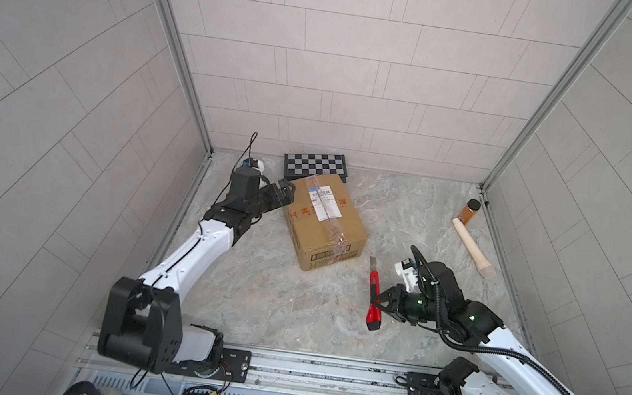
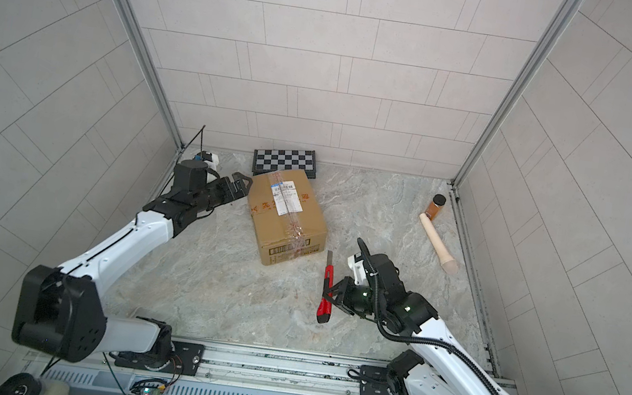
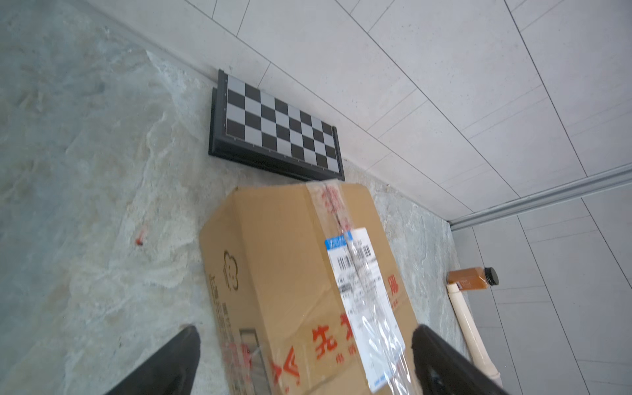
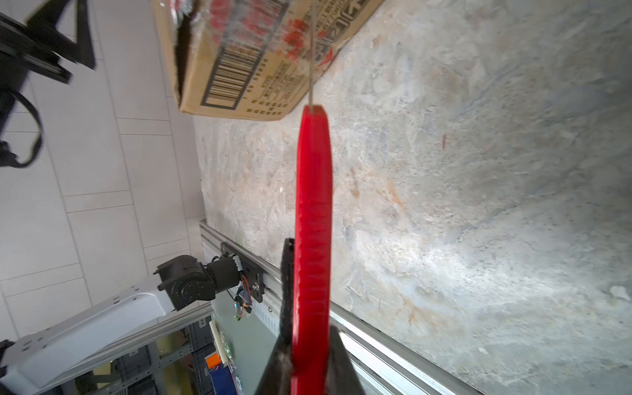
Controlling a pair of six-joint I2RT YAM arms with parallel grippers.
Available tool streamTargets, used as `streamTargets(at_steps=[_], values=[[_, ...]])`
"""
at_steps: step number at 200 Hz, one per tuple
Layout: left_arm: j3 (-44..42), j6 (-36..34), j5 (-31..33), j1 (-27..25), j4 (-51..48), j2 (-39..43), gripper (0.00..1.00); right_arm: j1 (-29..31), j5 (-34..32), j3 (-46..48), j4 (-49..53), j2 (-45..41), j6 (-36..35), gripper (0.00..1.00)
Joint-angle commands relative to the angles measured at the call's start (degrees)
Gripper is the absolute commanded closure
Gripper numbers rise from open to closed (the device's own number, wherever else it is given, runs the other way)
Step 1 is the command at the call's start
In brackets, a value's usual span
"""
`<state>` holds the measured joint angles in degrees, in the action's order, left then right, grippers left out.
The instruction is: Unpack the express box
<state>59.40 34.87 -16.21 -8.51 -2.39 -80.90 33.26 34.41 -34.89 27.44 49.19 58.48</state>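
The express box is a brown taped carton with a white label and red characters, lying mid-table with its flaps shut. My left gripper stands open at the box's far left corner. In the left wrist view its fingers straddle the box edge; I cannot tell whether they touch it. My right gripper is shut on a red utility knife. The knife's blade is out and points at the box's near barcode end, a short way off.
A flat black-and-white checkered board case lies against the back wall, just behind the box. At the far right lie a brown bottle with a black cap and a cream wooden pestle-like stick. Tiled walls enclose three sides. A metal rail runs along the front.
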Motion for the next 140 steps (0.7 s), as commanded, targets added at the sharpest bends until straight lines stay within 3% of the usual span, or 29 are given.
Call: streamTargets(at_steps=[1, 50, 82, 107, 140], values=[[5.5, -4.4, -2.4, 0.9, 0.7, -7.2, 0.0, -0.2, -1.4, -4.6, 1.3, 2.9, -4.7, 1.0], [18.7, -9.3, -4.4, 0.9, -3.0, -21.3, 0.0, -0.2, -0.1, -9.2, -1.5, 10.8, -7.9, 1.0], [21.7, -10.5, -8.8, 0.8, -1.8, -26.1, 0.0, -1.8, 0.3, -12.0, -3.4, 15.4, -9.5, 1.0], [19.9, -9.9, -14.6, 0.6, 0.7, -26.5, 0.01, -4.2, 0.8, -14.5, -4.3, 19.1, -12.2, 1.0], [10.9, -9.5, -15.7, -0.2, 3.4, -21.0, 0.0, -9.0, 3.1, -18.1, -4.3, 25.2, -16.4, 1.0]])
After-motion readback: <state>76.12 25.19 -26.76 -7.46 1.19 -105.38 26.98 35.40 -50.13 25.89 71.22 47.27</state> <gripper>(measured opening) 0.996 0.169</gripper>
